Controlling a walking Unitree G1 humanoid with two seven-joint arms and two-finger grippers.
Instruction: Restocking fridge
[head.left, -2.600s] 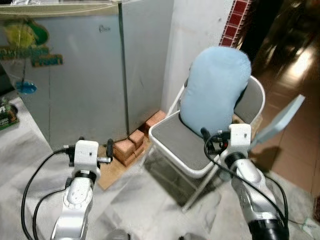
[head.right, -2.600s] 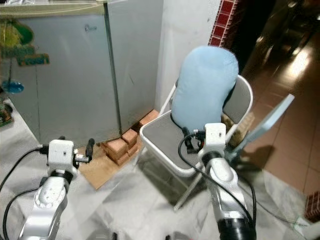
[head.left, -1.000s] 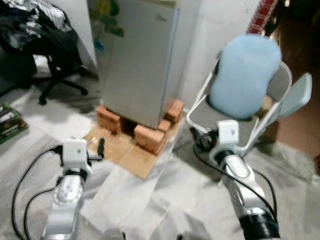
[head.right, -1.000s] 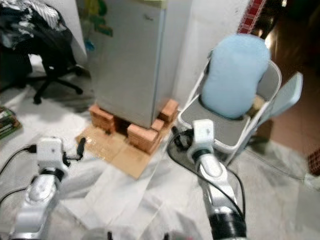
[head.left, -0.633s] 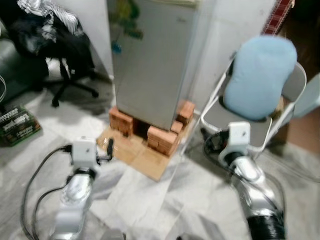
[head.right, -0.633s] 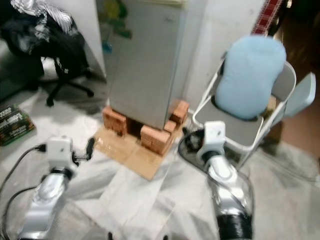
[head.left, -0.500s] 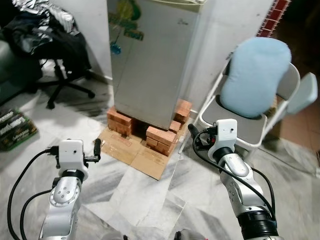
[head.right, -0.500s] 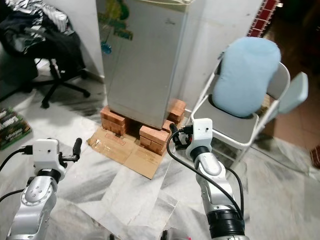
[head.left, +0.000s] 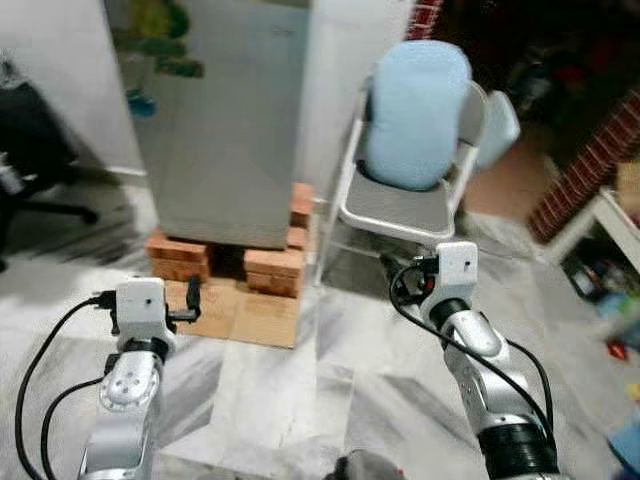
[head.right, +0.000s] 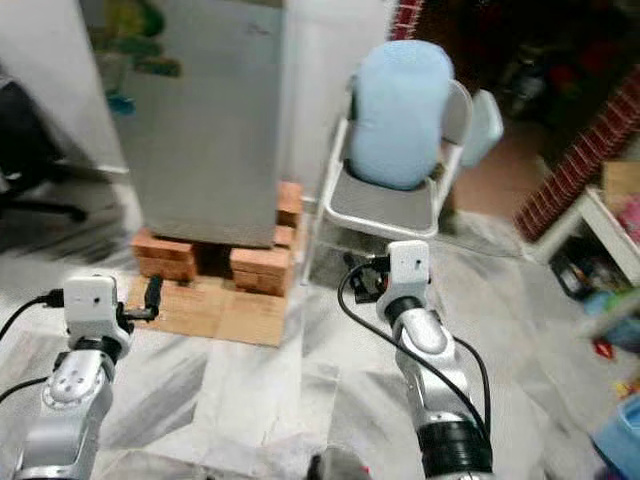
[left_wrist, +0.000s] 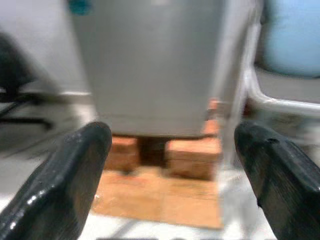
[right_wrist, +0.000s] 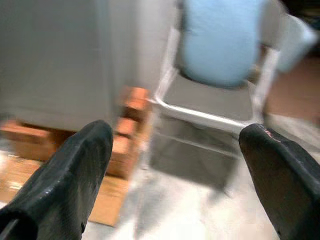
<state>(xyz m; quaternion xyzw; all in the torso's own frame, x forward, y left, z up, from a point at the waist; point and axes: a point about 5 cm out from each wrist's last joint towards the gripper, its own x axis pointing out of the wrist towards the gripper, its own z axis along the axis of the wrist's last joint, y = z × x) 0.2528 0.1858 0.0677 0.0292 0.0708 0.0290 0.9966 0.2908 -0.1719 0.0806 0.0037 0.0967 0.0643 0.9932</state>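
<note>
Approach step: the robot stands off from the closed fridge, carrying nothing.

The left gripper (left_wrist: 167, 165) and right gripper (right_wrist: 175, 170) are both spread wide and empty, held out over the marble floor (head.left: 300, 390). Ahead, the grey fridge (head.left: 225, 120) sits on bricks (head.left: 270, 265), door shut, beside a folding chair (head.left: 400, 205) holding a blue cushion (head.left: 412, 110). The next move probably calls for finding stock.
</note>
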